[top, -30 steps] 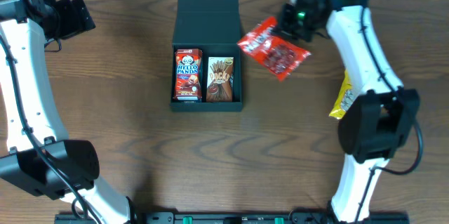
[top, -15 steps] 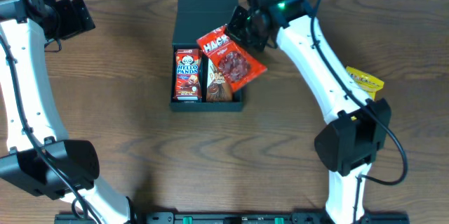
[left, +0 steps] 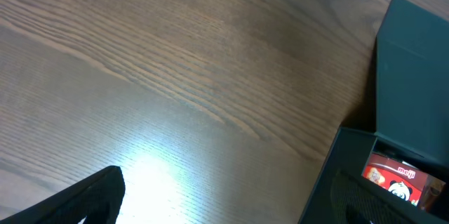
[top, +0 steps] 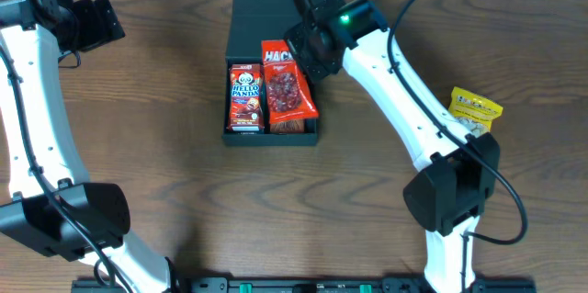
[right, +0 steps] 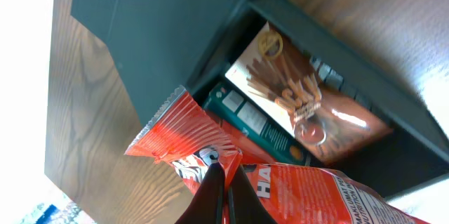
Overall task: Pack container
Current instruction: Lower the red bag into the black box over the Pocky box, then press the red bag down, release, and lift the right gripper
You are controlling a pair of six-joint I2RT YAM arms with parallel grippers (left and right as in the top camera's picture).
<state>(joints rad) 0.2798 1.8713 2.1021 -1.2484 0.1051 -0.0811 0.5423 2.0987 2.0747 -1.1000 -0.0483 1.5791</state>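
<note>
Container [top: 272, 16], table [top: 165, 192] centre-rear, lid open: Hello Panda box [top: 245, 97] left, stick-biscuit box [right: 302, 97] covered by red snack packet [top: 288, 86], pinched by right gripper [right: 223, 180], earlier tilted beyond rim; yellow packet [top: 475, 107] right; left gripper [top: 103, 19] spread.

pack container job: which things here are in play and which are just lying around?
In play: container, lid open; red snack packet, pinched by right gripper over it; Hello Panda box and chocolate-stick box, already inside.
Lying about: yellow packet, out at the right, possibly next; left gripper, empty.
</note>
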